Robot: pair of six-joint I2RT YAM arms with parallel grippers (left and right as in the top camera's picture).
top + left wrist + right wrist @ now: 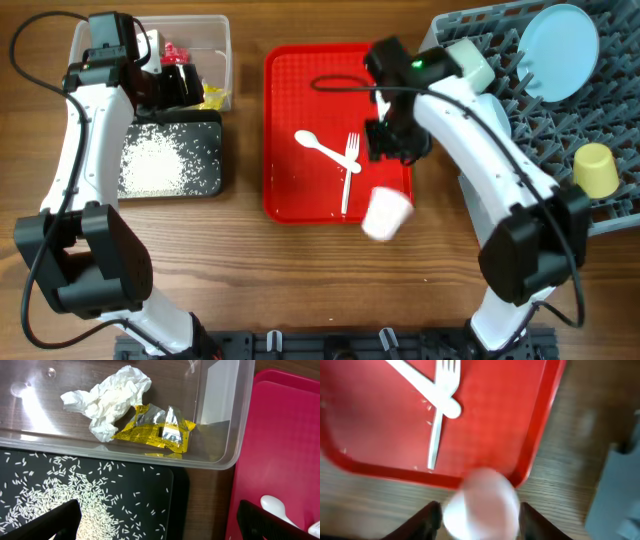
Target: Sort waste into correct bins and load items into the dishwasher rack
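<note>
The white cup (385,212) lies blurred at the front right corner of the red tray, over its edge. My right gripper (395,148) hovers above it, and in the right wrist view the cup (480,507) sits between the spread fingers (479,512) without touching them. My left gripper (180,85) is open and empty (159,506) above the black tray (167,480) of rice grains (65,495). The clear tub (220,435) holds a white wrapper (110,395) and a yellow wrapper (155,427). A red wrapper (175,50) shows in the tub in the overhead view.
A white spoon (315,145) and fork (350,165) lie crossed on the red tray (290,100). The grey rack (545,140) at the right holds a light blue plate (560,40) and a yellow cup (597,168). Bare wood surrounds the trays.
</note>
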